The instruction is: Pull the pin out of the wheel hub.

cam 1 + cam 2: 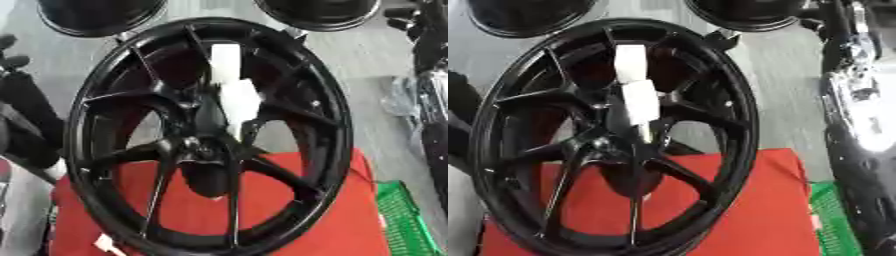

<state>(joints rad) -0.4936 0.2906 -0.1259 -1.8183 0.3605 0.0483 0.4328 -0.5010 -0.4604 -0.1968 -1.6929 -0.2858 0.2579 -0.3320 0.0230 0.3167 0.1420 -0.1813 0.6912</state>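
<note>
A large black spoked wheel hub [114,165] stands tilted on a red cloth-covered surface [306,225] and fills the middle of both views. A white pin [234,90] sticks out of the hub's centre and points up and away; nothing holds it. My right arm [864,115], black with silver joints, runs along the right edge. The right hand [401,19] shows dark at the upper right, well apart from the pin. My left hand [10,55] shows dark at the left edge, outside the rim.
Two black round objects [96,17] [319,12] lie beyond the hub at the top. A green basket [402,220] stands at the lower right beside the red surface. A small white thing [105,245] lies by the rim's lower left.
</note>
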